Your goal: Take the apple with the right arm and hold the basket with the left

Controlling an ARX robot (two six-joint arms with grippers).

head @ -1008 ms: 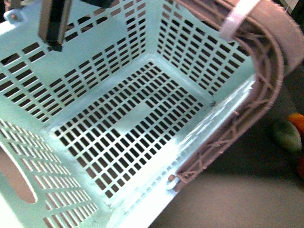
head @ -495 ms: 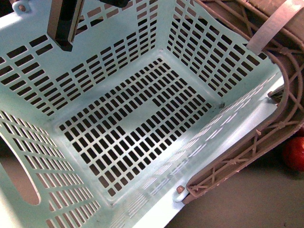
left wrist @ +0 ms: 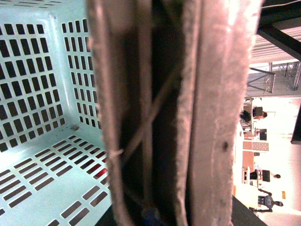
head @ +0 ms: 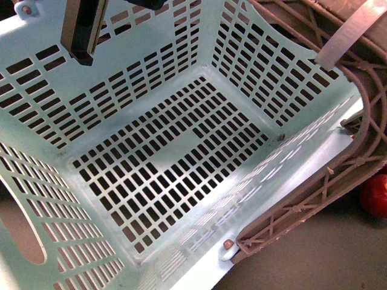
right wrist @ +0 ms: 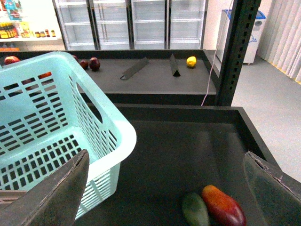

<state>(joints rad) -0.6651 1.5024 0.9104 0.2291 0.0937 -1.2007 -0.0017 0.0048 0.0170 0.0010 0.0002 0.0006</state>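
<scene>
A: Looking straight down into a pale blue slotted basket (head: 202, 36), filling nearly the whole front view, nothing inside. Brown handle (head: 363, 151) curving down the right side.

B: And the apple (head: 375, 194)?

A: Right edge of the front view, red, outside the basket, just below the handle, down on the table (head: 314, 266).

B: Right gripper (right wrist: 164, 153)?

A: Spread wide in its wrist view, nothing between the fingers. Basket at the left of that frame, a green fruit (right wrist: 195, 209) and a red-orange fruit (right wrist: 223, 205) side by side at the bottom.

B: Left gripper?

A: Hard to say. Just the handle close up, running top to bottom through the left wrist view, fingers hidden. Can't tell the grip.
</scene>
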